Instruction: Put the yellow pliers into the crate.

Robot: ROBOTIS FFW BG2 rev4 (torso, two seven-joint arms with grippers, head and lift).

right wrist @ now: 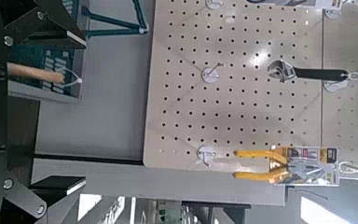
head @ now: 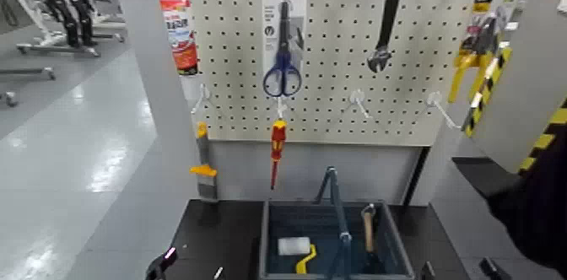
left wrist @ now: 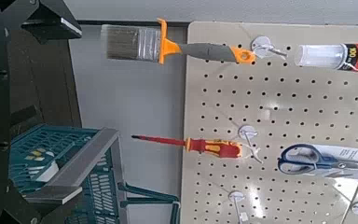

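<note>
Yellow pliers (head: 472,54), curved handles, dark jaws, hang carded on the pegboard (head: 337,89); card print unreadable; gripper states cannot be told.

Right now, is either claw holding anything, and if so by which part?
Nothing is held. The pliers hang on the pegboard, and neither claw touches them or anything else in view.

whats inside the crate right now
The crate holds a white paint roller with a yellow handle and a wooden-handled tool, whose head is hidden. The yellow pliers hang on the pegboard.
</note>
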